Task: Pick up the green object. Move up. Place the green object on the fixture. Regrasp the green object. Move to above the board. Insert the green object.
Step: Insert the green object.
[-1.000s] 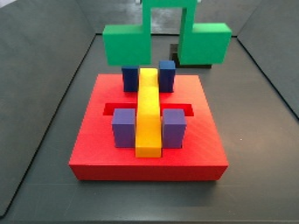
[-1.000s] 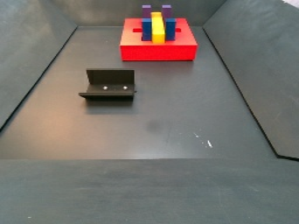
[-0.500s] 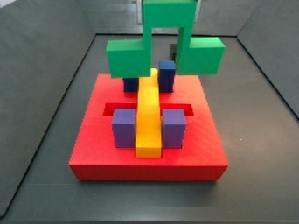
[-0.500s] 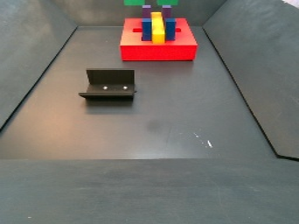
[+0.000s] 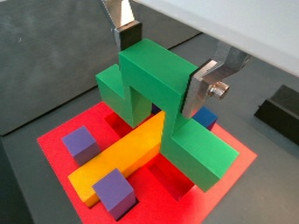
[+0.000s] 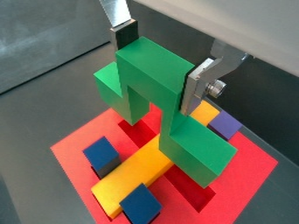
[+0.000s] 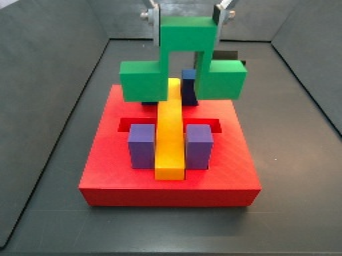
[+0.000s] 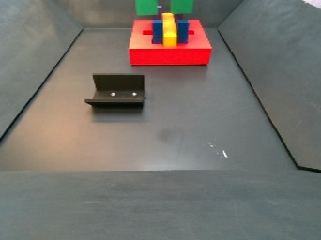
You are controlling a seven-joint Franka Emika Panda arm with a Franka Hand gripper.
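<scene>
At upper centre of a side view, the gripper point(image 7: 186, 14), clenched on the bright green bridge-shaped object point(image 7: 186, 62), hangs over the large red slab board point(image 7: 168, 172), so insertion looks next: lowering it straight astride the long yellow bar point(image 7: 170, 128).

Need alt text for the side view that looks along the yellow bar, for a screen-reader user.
The gripper, at the top of the frame, holds the green object by its upper block, its two legs hanging above the far end of the board. On the board, the yellow bar runs between two purple blocks near the camera and two blue blocks behind.
</scene>
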